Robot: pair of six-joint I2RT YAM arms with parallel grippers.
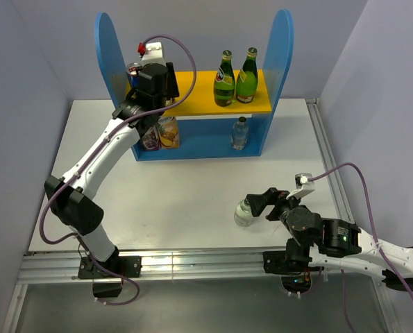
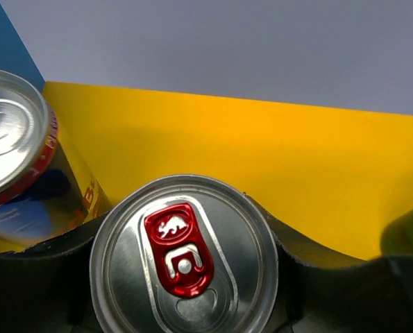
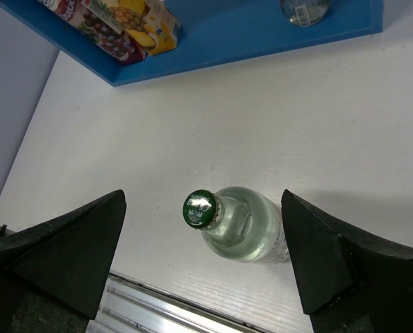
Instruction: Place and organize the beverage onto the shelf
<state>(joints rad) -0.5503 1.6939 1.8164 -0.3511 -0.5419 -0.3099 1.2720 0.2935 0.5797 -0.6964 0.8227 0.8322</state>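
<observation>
The shelf (image 1: pixel 282 48) stands at the back of the table. My left gripper (image 1: pixel 153 83) is at the left end of its yellow upper board (image 2: pixel 275 152), shut on a silver can with a red tab (image 2: pixel 184 257). A second can (image 2: pixel 12 146) stands just to its left. My right gripper (image 3: pixel 203 202) is open above the table, near a clear glass bottle with a green cap (image 3: pixel 248 229) and not touching it. This bottle stands upright near the front of the table (image 1: pixel 243 212).
Two green bottles (image 1: pixel 235 78) stand on the right half of the upper board. On the blue base (image 3: pixel 262 31) stand two juice cartons (image 1: pixel 161 133) at the left and a small clear bottle (image 1: pixel 240 133) at the right. A metal rail (image 1: pixel 192 262) runs along the front edge.
</observation>
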